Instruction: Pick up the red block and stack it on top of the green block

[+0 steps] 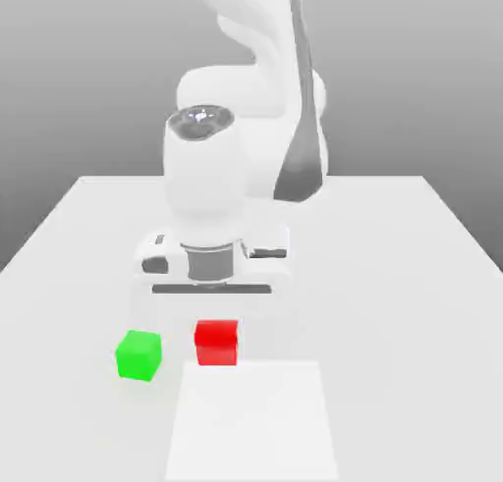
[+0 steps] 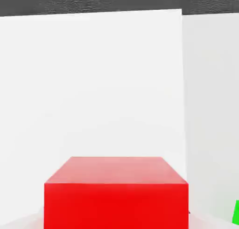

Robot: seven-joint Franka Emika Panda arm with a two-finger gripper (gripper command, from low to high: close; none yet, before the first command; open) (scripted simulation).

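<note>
While my pincer (image 1: 217, 318) is clamped on the red block (image 1: 216, 342), it hangs near the tabletop's (image 1: 413, 274) front edge | green block (image 1: 138, 355) sits just beside it, toward the exterior view's left | next: carry over, set on top.

red block (image 1: 217, 343) in gripper, green block (image 1: 139, 355) just beside – to exterior view's left, arm (image 1: 211, 190) behind both

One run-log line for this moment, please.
phase: carry | gripper: shut on red block | green block: on table, beside red block, apart | stack: not yet done
</note>
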